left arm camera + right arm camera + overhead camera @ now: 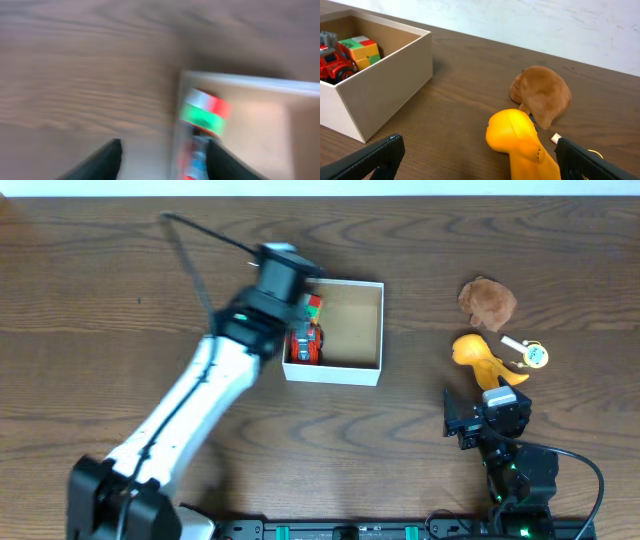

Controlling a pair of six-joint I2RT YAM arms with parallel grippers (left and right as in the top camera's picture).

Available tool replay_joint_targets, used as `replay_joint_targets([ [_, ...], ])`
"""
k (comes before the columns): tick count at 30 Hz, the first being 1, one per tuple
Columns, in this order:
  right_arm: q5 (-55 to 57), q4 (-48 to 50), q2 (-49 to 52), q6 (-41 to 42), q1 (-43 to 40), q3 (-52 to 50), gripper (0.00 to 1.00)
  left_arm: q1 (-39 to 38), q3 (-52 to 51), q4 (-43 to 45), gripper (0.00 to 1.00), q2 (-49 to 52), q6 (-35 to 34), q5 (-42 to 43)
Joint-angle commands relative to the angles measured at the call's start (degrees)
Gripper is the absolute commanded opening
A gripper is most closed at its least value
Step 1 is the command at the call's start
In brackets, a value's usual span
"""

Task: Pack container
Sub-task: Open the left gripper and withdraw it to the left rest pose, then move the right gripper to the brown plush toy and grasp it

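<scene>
Overhead, the container (350, 372) sits near the middle of the tabletop (100, 280), with a red toy truck (305, 345) and a colour cube (313, 304) along its left wall. The left gripper (165, 167) hangs over that wall, its fingers (107, 160) spread and empty; its wrist view is blurred. The right gripper (480, 165) is likewise released, low before an orange toy (520, 140) and a brown plush (542, 92), well apart from the container.

one box (333, 372), one truck (305, 345), one cube (313, 305), one plush (487, 302), perhaps one duck (478, 355)
</scene>
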Motion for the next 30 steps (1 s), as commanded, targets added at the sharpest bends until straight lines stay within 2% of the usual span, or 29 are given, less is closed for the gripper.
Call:
replay_joint_targets([
  [1, -0.37, -0.20, -0.31, 0.61, -0.68, -0.11, 0.99, 6.34, 0.92, -0.76, 0.64, -2.03, -0.44, -5.49],
  [8, -0.35, -0.20, -0.31, 0.61, -0.68, -0.11, 0.99, 14.14, 0.90, -1.36, 0.92, -1.99, -1.22, -1.25],
  [9, -0.37, -0.20, -0.31, 0.61, -0.68, -0.11, 0.99, 14.58, 0.90, -1.36, 1.00, -1.99, -1.22, -1.27],
  [23, 0.57, 0.98, -0.31, -0.50, -0.68, -0.11, 0.99, 15.69, 0.90, -1.40, 0.98, -1.97, -1.22, -1.22],
  [27, -0.90, 12.31, -0.20, -2.80, -0.68, -0.02, 0.99, 15.69, 0.90, -1.40, 0.98, -1.97, -1.22, -1.22],
  [30, 4.33, 15.93, 1.40, -3.28, -0.68, 2.12, 0.99, 15.69, 0.90, -1.40, 0.98, -1.97, -1.22, -1.22],
])
